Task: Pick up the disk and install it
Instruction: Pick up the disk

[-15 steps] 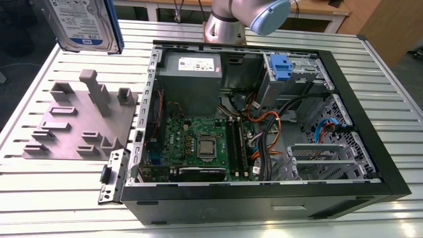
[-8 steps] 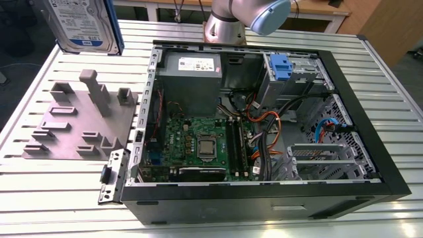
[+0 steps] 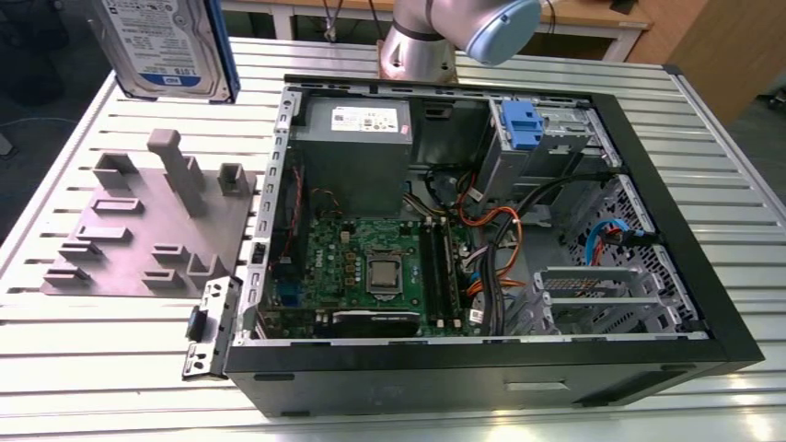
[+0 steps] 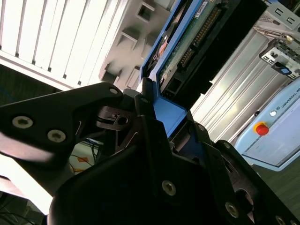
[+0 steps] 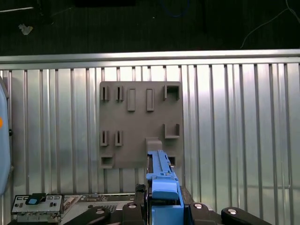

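The disk (image 3: 166, 46) hangs high over the table at the exterior view's left, a silver drive with a white-and-blue label and a blue frame. In both wrist views my gripper (image 5: 161, 208) is shut on the disk's blue carrier (image 5: 161, 178), black fingers (image 4: 140, 122) pressing on either side of it. The second wrist view shows the disk's green circuit board (image 4: 187, 42) and connector side. Directly below the held disk lies the grey fixture plate (image 5: 140, 126), which sits beside the open computer case (image 3: 491, 230).
The open case holds a motherboard (image 3: 368, 267), a grey power supply (image 3: 356, 147), cables and a drive bay with a blue latch (image 3: 522, 124). The arm's base (image 3: 424, 46) stands behind the case. The slatted metal table (image 3: 98, 368) carries the fixture plate (image 3: 135, 230).
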Robot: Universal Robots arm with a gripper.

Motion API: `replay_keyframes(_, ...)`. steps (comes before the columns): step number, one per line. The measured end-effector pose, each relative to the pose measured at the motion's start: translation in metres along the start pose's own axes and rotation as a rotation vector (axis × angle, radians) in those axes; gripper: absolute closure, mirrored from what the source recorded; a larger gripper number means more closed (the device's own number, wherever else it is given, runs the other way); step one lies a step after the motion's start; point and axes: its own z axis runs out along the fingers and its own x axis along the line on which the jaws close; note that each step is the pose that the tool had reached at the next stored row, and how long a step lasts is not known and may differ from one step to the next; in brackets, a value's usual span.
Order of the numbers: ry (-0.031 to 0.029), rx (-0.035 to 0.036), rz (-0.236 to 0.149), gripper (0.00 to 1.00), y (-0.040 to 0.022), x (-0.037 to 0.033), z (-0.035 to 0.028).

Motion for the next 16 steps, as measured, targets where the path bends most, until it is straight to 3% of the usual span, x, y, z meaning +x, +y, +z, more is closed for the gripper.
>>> replay_keyframes(6,0.0,0.0,0.0,0.63,-0.0037,0.001,-0.0001)
replay_keyframes(16,0.0,0.0001,0.0,0.63,-0.0049,0.0101,-0.0002)
